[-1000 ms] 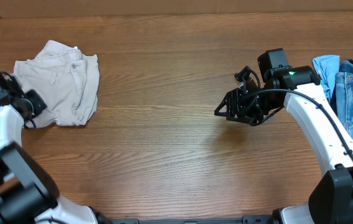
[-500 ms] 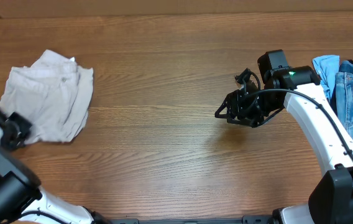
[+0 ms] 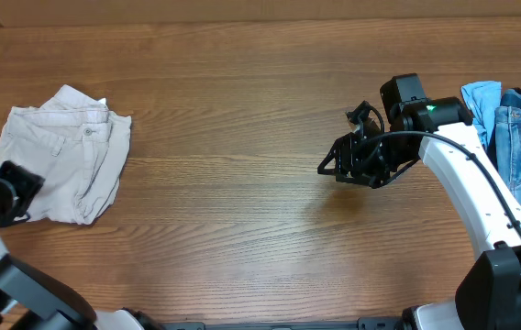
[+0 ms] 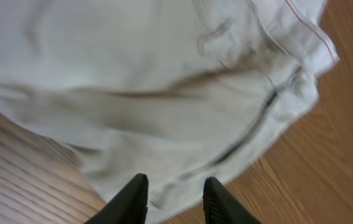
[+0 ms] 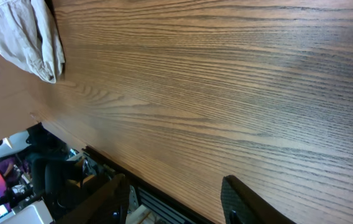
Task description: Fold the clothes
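Observation:
The pale beige shorts (image 3: 66, 156) lie crumpled at the far left of the wooden table, waistband and button toward the back. My left gripper (image 3: 13, 191) is at their left front edge. In the left wrist view the shorts (image 4: 164, 87) fill the frame, and the left gripper's (image 4: 175, 194) fingers are apart and empty above the fabric's edge. My right gripper (image 3: 329, 166) hovers open and empty over the table right of centre, far from the shorts. The right wrist view shows its fingers (image 5: 173, 196) spread wide above bare wood, with the shorts (image 5: 27, 37) small at the top left.
A pile of blue denim clothes (image 3: 517, 137) lies at the right edge of the table (image 3: 242, 211). The table's front edge (image 5: 102, 146) and floor clutter below it show in the right wrist view.
My left gripper has pulled back to the left and toward the front, and the shorts have slid left with it and shifted shape. The right arm has not moved.

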You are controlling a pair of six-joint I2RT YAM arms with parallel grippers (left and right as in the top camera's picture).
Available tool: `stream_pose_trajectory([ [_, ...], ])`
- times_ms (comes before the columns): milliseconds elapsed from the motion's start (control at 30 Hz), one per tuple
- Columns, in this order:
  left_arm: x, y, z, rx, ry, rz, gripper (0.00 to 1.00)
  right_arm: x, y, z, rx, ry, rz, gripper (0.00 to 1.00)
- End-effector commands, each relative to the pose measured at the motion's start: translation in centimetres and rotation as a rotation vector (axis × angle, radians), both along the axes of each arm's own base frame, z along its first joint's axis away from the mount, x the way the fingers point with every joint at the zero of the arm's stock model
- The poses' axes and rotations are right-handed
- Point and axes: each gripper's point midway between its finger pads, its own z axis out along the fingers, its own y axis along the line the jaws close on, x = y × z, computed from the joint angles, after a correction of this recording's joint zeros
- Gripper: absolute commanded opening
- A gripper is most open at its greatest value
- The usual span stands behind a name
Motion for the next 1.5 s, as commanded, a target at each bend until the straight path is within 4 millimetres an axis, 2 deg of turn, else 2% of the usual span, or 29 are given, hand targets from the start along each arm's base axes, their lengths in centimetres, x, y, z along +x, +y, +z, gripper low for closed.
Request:
stream_pose_trajectory([
  [0,-0.6,-2.2,-1.8,0.117,0.179,-0.105,0.19,0.1,-0.2,1.0,0.003,-0.042,0.004,0.52],
  [67,-0.5,-3.3,-3.4,0.121,0.242,-0.13,0.08,0.0,-0.2,1.0,0.002,-0.039,0.005,0.52],
  [133,-0.5,-4.0,-5.3,0.114,0.309,-0.131,0.04,-0.2,-0.2,1.0,0.001,-0.038,0.014,0.52],
  [233,-0.2,-4.6,-7.5,0.082,0.352,-0.147,0.04,-0.7,-0.7,0.6,-0.03,-0.023,0.023,0.52],
  [267,-0.4,-5.3,-8.9,0.052,0.388,-0.165,0.04,-0.7,-1.1,0.3,-0.065,-0.019,0.021,0.52],
  [400,0.1,-7.6,-11.5,-0.023,0.427,-0.212,0.04,-0.8,-1.4,0.1,-0.081,-0.018,0.02,0.52],
  [467,1.3,-9.2,-11.8,-0.078,0.378,-0.248,0.04,-0.8,-1.4,0.1,-0.081,-0.018,0.019,0.52],
  [567,4.4,-12.0,-10.9,-0.187,0.228,-0.295,0.04,-0.8,-1.4,0.1,-0.081,-0.018,0.02,0.52],
  [633,5.9,-13.0,-10.2,-0.238,0.165,-0.284,0.04,-0.8,-1.4,0.1,-0.081,-0.017,0.02,0.52],
  [800,6.7,-12.7,-9.0,-0.244,0.147,-0.266,0.04,-0.9,-1.4,0.1,-0.082,-0.012,0.02,0.52],
  [900,6.8,-12.0,-6.9,-0.235,0.155,-0.307,0.05,-0.9,-1.4,0.1,-0.082,-0.01,0.02,0.52],
  [967,6.8,-11.6,-4.5,-0.219,0.163,-0.354,0.06,-0.9,-1.4,0.1,-0.082,-0.011,0.02,0.52],
  [1067,7.2,-11.5,0.1,-0.197,0.148,-0.413,0.09,-0.8,-1.4,0.1,-0.081,-0.015,0.02,0.52],
  [1100,7.4,-11.7,2.3,-0.177,0.131,-0.448,0.11,-0.7,-1.4,0.2,-0.08,-0.019,0.019,0.51],
  [1167,7.8,-12.4,6.2,-0.123,0.083,-0.514,0.12,-0.5,-1.4,0.7,-0.064,-0.034,0.012,0.46],
  [1267,8.2,-14.3,12.6,-0.002,-0.033,-0.637,0.13,0.5,-1.1,3.7,-0.032,-0.141,0.008,0.45],
  [1333,8.0,-16.4,17.4,0.109,-0.147,-0.716,0.13,1.2,-1.5,6.5,-0.053,-0.251,-0.002,0.46],
  [1367,7.6,-17.7,20.4,0.195,-0.215,-0.747,0.13,1.6,-1.9,9.0,-0.073,-0.344,-0.014,0.46],
  [1433,6.3,-19.5,24.0,0.323,-0.293,-0.797,0.13,1.6,-2.8,12.8,-0.106,-0.484,-0.04,0.48],
  [1467,5.6,-20.3,25.0,0.357,-0.315,-0.82,0.14,1.4,-3.2,14.5,-0.122,-0.546,-0.053,0.5],
])
